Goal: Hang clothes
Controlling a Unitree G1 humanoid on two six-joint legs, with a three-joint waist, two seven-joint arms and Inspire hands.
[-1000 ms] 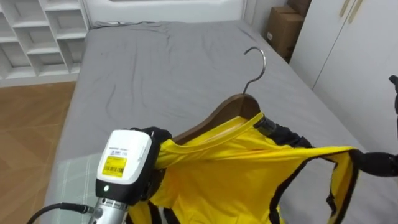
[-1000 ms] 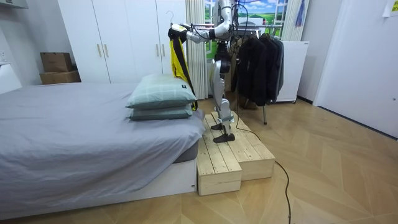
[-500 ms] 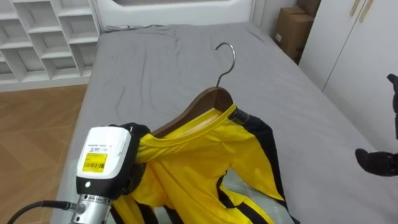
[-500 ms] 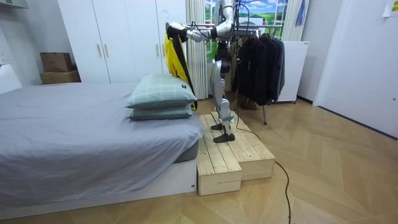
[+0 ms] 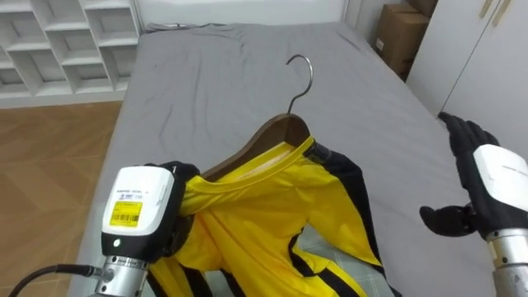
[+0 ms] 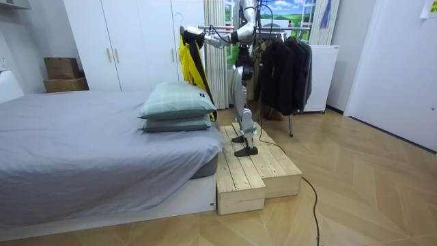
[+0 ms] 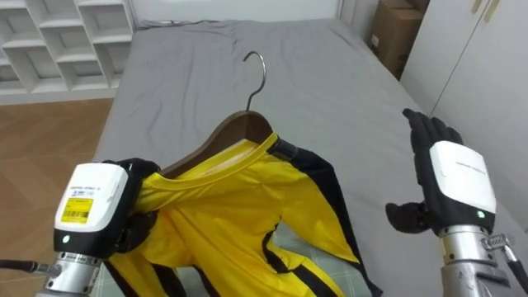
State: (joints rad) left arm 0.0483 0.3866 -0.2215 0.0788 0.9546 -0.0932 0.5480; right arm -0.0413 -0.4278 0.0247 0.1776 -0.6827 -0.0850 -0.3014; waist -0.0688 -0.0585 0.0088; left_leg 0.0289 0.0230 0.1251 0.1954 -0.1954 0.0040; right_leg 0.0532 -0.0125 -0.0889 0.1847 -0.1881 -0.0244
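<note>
Right hand (image 5: 495, 186) has let go of the shirt (image 5: 264, 223) and come down a little, fingers straight, empty. My left hand (image 5: 148, 210) grips the hanger (image 5: 285, 132) end, shirt draped on it above the bed (image 5: 206, 74). Hanging up comes next, I judge.

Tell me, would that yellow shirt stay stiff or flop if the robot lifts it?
Probably floppy: the yellow shirt sags in folds below the wooden hanger. Likely light, since the left hand alone holds it up. It could swing, hanging loose from the hanger.
</note>
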